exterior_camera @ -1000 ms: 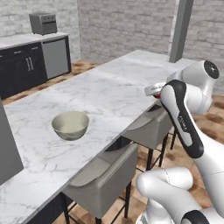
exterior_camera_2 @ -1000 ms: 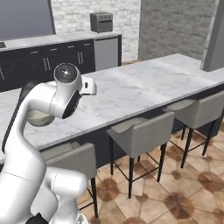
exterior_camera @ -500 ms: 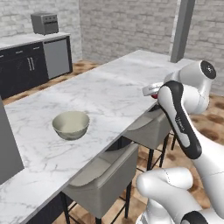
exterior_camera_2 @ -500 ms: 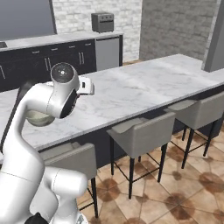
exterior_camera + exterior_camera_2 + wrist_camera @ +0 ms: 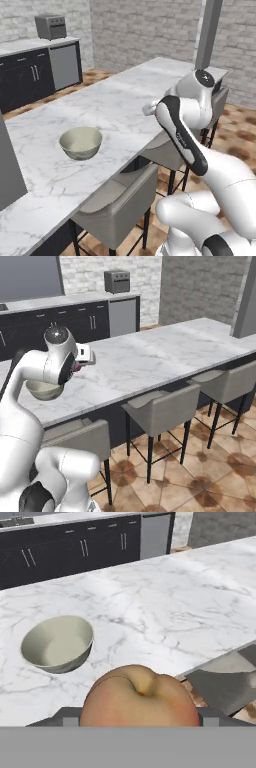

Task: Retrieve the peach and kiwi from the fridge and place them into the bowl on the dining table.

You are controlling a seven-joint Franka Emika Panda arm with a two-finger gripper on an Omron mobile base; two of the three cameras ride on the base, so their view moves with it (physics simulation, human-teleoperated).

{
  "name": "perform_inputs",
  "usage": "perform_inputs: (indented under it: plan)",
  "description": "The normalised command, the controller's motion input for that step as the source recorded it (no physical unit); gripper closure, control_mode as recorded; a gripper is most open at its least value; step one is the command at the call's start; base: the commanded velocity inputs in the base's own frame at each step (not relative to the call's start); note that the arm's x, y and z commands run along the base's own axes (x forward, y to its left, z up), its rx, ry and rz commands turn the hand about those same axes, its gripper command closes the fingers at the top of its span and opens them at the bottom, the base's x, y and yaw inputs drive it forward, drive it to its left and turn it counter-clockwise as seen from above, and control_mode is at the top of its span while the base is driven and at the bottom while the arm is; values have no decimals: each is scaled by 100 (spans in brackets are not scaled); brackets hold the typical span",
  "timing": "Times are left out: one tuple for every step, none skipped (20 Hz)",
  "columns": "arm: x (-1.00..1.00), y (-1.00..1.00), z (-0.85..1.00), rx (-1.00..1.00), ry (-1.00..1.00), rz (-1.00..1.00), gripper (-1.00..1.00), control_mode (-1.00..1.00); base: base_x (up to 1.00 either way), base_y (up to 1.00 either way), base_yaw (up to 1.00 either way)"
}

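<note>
3 grey stools [image 5: 162,411] stand on the brown tiled floor [image 5: 210,476]. Dark cabinets [image 5: 75,323] line the brick wall [image 5: 145,30], a grey appliance [image 5: 117,281] on top; a grey pillar [image 5: 209,32] rises beyond.

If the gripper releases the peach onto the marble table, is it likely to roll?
Probably yes: the peach looks round and smooth, and the dining table is flat and polished. Dropped inside the bowl, its curved walls would likely keep it in.
</note>
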Motion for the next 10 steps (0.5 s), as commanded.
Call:
perform_inputs:
  plan:
    - [38,90,-33,-13,25,5,100,-100,0,0,0]
    - [36,89,-32,-13,25,5,100,-100,0,0,0]
    - [34,89,-32,-13,26,5,100,-100,0,0,0]
    - [33,90,-31,-12,27,5,100,-100,0,0,0]
    - [34,86,-30,-11,27,5,100,-100,0,0,0]
    - [34,84,-29,-11,26,5,100,-100,0,0,0]
    - [34,79,-27,-10,26,5,100,-100,0,0,0]
    - [36,77,-26,-9,26,5,100,-100,0,0,0]
    - [37,74,-26,-8,26,6,100,-100,0,0,0]
    - [37,71,-26,-8,27,6,100,-100,0,0,0]
